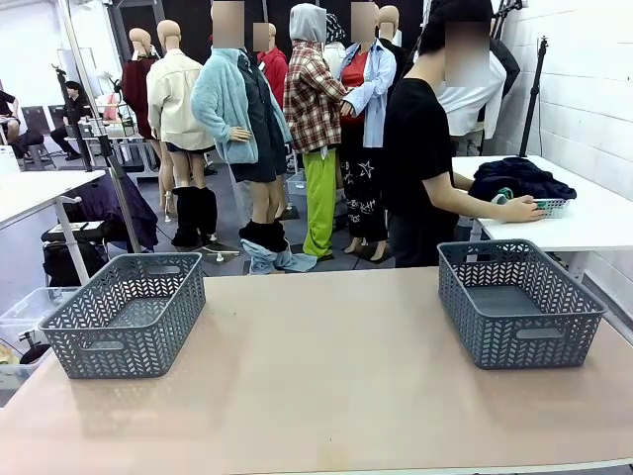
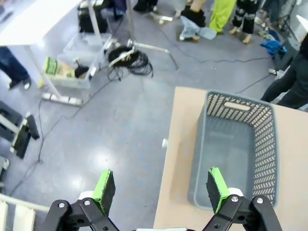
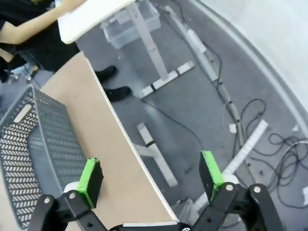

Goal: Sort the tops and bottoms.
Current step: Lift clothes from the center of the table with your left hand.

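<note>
Hanging wide open, both jaws empty (left seemingly short of a basket [image 2: 266, 149])

the tabletop [image 1: 316, 396] is a plain, pale pinkish beige. the left basket [image 1: 129, 315] and the right basket [image 1: 519, 302] are both slate grey, with walls pierced in a herringbone pattern. the left tool [image 2: 159, 178] is black with bright green pads [image 2: 103, 190]. the right tool [image 3: 150, 173] has the same black body and green pads [image 3: 90, 179]. the person's top [image 1: 415, 148] is black. the heap of clothes [image 1: 519, 178] is dark navy and lies on a white side tabletop [image 1: 593, 228]. the floor [image 2: 96, 125] is blue-grey.
</note>
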### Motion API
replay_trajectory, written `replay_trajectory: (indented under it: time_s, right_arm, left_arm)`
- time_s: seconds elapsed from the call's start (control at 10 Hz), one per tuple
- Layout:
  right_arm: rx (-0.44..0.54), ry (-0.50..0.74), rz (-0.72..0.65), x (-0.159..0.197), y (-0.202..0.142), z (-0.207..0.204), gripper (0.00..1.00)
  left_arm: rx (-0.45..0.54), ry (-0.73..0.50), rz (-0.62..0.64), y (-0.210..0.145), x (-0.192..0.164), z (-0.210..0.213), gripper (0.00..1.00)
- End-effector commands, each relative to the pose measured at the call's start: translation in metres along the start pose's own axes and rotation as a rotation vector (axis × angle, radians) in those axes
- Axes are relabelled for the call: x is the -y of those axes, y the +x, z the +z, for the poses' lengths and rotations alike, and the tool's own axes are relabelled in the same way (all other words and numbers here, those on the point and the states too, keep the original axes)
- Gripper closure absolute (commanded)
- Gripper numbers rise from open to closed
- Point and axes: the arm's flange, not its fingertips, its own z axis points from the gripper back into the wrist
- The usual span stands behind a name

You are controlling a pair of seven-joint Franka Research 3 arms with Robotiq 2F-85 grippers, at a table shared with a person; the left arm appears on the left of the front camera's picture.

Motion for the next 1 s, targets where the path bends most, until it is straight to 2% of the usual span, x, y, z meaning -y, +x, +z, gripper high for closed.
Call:
replay_trajectory:
  time_s: [0.0,0.5,0.6,0.7,0.9]
  right_arm:
    - [0.017,-0.020,0.020,-0.011,0.005,0.012,0.00]
    - [0.017,-0.020,0.020,-0.011,0.005,0.012,0.00]
    - [0.025,-0.017,0.034,-0.010,0.007,0.009,0.00]
    - [0.014,-0.061,-0.023,-0.003,0.016,-0.007,0.00]
    - [-0.024,-0.054,-0.053,0.010,0.020,-0.026,0.00]
  left_arm:
    - [0.039,-0.004,-0.032,0.007,0.012,0.009,0.00]
    - [0.023,0.001,-0.033,0.006,0.013,0.009,0.00]
    - [-0.038,0.045,0.074,0.034,-0.001,-0.019,0.00]
    - [-0.090,0.070,0.164,0.053,-0.022,-0.040,0.00]
    - [-0.181,0.075,0.267,0.062,-0.051,-0.069,0.00]
